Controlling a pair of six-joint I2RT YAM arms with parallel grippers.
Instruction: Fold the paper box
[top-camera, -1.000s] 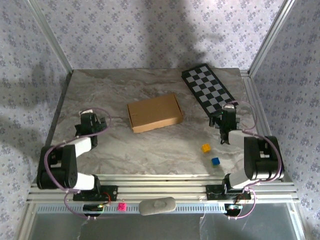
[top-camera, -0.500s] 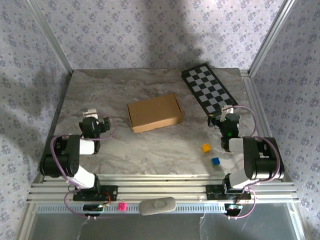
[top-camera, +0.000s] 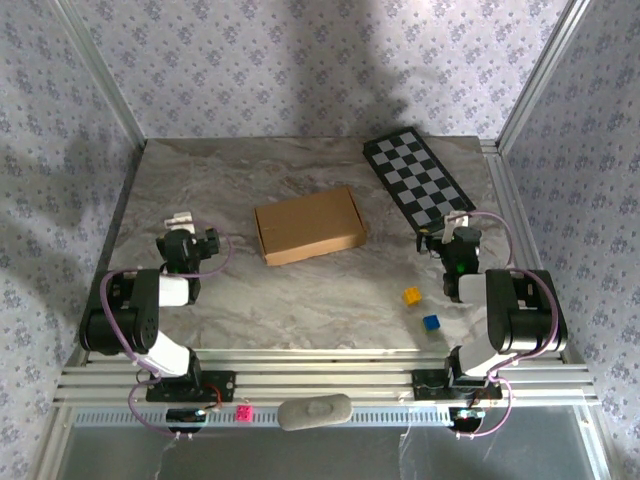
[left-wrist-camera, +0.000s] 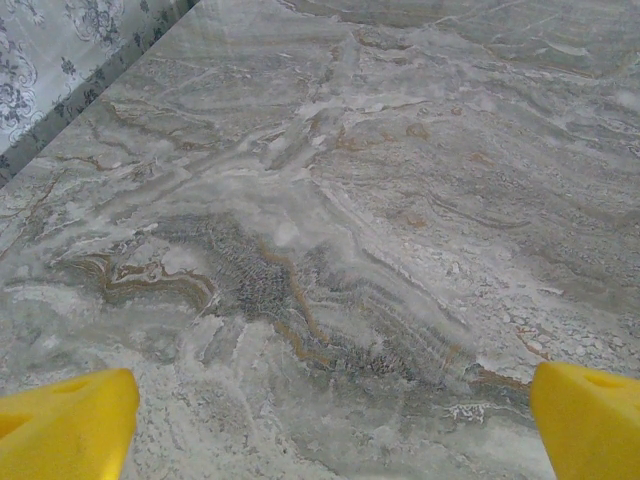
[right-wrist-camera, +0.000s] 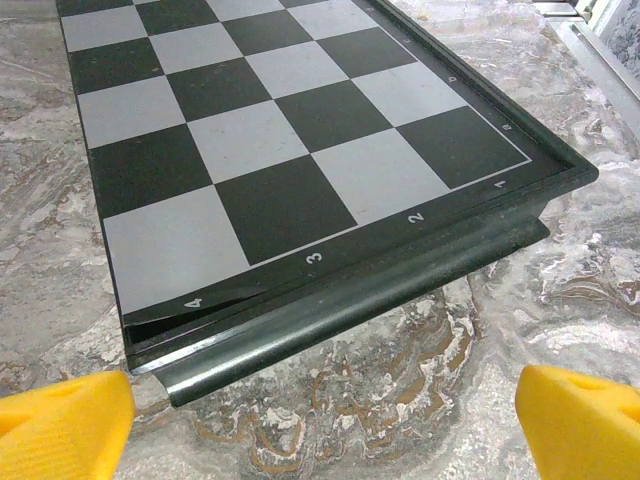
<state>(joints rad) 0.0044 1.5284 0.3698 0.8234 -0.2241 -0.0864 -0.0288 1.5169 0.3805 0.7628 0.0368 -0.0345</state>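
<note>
The paper box (top-camera: 308, 225) is a flat, shut, brown cardboard rectangle lying mid-table. My left gripper (top-camera: 180, 224) rests low to its left, well apart from it, and is open. In the left wrist view its yellow fingertips (left-wrist-camera: 65, 420) stand wide over bare marble, the left gripper (left-wrist-camera: 330, 430) holding nothing. My right gripper (top-camera: 455, 224) sits to the box's right, open too. The right wrist view has the right gripper (right-wrist-camera: 325, 420) with its yellow fingertips (right-wrist-camera: 585, 415) spread just short of the checkered board's near edge.
A black-and-white checkered board (top-camera: 415, 180) (right-wrist-camera: 280, 150) lies at the back right. A yellow cube (top-camera: 411, 296) and a blue cube (top-camera: 431, 322) sit near the right arm's base. Metal frame rails and patterned walls bound the marble table (top-camera: 250, 300).
Both arms have shifted slightly away from their bases, the left one more clearly. The box has not moved. Both grippers have stayed open.
</note>
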